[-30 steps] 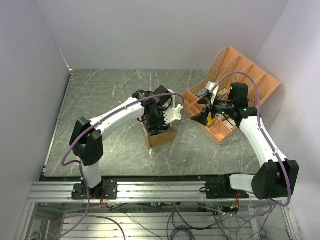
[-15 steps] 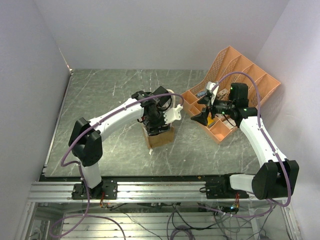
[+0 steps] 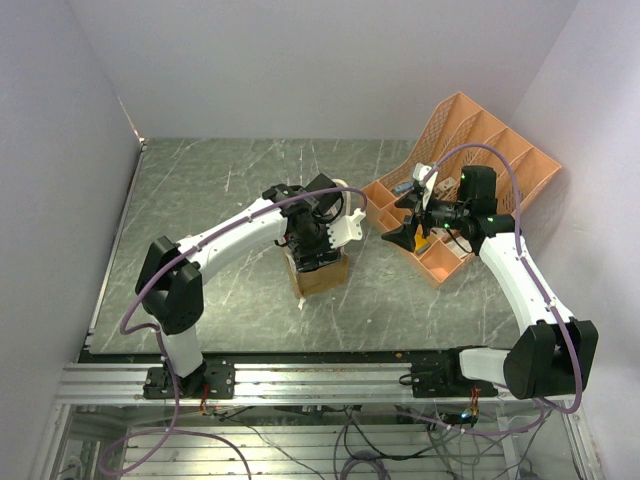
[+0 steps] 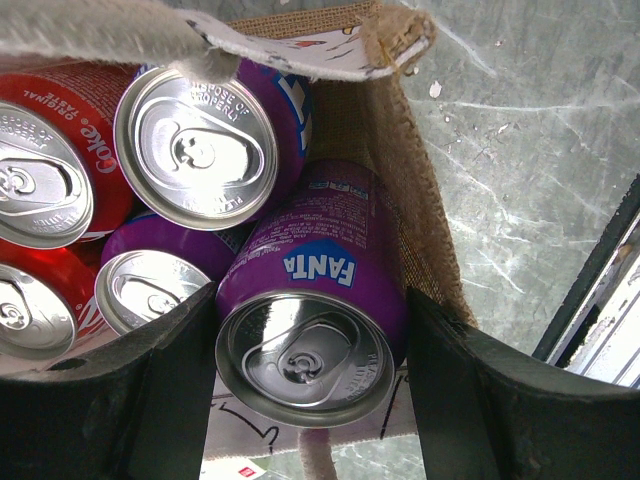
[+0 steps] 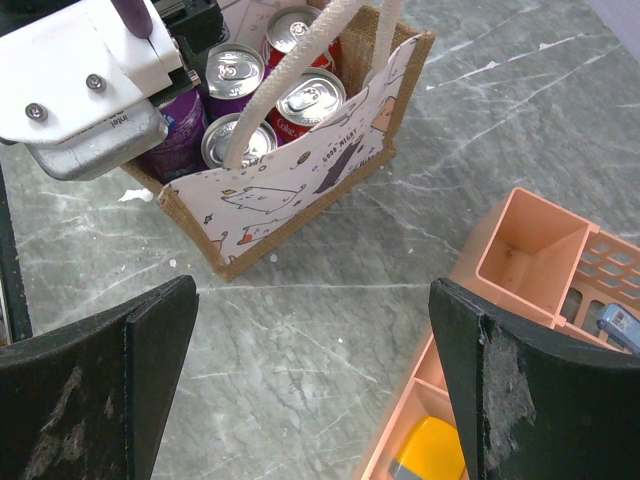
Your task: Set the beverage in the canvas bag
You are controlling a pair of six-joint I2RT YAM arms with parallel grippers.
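The canvas bag (image 3: 322, 276) stands mid-table, tan burlap (image 4: 402, 170) with a printed white front (image 5: 290, 190) and cream handles (image 5: 300, 60). Several cans stand inside it, among them a red Coke can (image 4: 50, 170) and a purple can (image 4: 200, 145). A purple Fanta can (image 4: 310, 290) leans in the bag's corner against the burlap wall. My left gripper (image 4: 312, 375) reaches down into the bag (image 3: 312, 250), its fingers pressed on both sides of the Fanta can. My right gripper (image 5: 315, 370) hangs open over the orange organizer's edge to the bag's right (image 3: 405, 228), holding nothing.
An orange plastic desk organizer (image 3: 480, 150) lies at the back right, its compartments (image 5: 530, 240) close under my right gripper, with a yellow item (image 5: 430, 450) in one. White walls enclose the dark marbled table on three sides.
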